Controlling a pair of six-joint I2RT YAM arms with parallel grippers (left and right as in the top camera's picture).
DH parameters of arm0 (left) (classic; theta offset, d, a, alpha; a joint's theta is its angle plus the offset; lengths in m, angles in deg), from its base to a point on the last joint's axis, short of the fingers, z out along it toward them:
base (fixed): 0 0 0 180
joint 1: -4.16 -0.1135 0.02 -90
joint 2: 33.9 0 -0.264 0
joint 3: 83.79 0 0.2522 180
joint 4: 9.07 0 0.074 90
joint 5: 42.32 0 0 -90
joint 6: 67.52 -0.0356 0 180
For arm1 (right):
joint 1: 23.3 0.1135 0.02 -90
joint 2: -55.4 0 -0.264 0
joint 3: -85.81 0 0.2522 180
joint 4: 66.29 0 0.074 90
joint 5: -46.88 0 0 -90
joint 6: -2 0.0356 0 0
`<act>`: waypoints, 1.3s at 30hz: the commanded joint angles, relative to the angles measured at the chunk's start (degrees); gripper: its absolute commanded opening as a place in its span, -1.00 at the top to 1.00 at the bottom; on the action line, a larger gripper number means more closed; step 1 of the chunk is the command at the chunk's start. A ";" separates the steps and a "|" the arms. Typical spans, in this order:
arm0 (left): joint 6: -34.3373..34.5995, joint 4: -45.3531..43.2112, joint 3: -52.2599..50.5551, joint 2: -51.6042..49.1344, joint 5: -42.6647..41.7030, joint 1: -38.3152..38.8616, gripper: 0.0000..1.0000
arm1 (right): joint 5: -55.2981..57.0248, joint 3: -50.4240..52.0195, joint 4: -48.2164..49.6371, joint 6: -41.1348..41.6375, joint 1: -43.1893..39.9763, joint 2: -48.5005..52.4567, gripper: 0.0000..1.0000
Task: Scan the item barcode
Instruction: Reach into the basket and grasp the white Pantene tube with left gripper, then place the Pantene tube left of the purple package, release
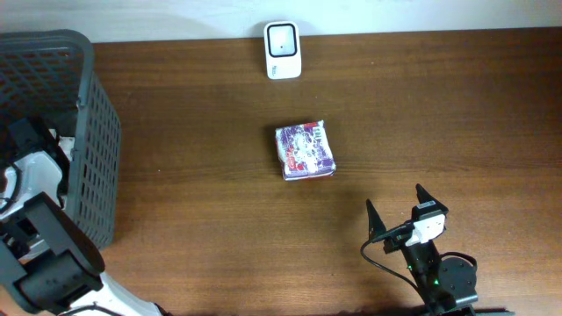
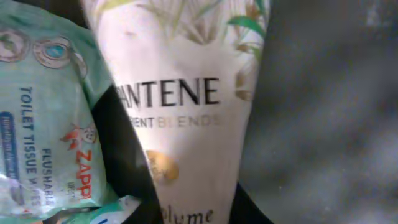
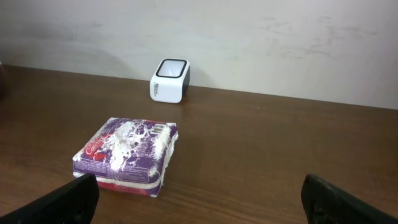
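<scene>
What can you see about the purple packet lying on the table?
The purple packet is a squarish, flat pack in what looks like soft plastic wrap, purple with white swirly print and a reddish band along its side. It lies flat near the middle of the brown wooden table, turned slightly askew. Only the table touches it; the white scanner stands apart, nearer the wall.

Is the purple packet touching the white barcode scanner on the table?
Apart. The overhead view shows a strip of table between the purple packet and the white scanner; the right wrist view shows the same gap.
</scene>
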 commanded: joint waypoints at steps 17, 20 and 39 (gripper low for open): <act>48.57 -2.05 19.80 36.54 -20.76 -0.09 1.00 | -0.70 0.31 -0.24 0.02 -0.46 -0.37 -0.97; 55.47 -2.78 19.80 38.29 -38.58 1.31 1.00 | -0.70 0.31 -0.24 0.02 -0.46 -0.37 -0.97; 43.74 22.91 19.78 21.55 -20.28 49.72 1.00 | -0.68 0.31 -0.24 0.02 -0.46 -0.37 -0.97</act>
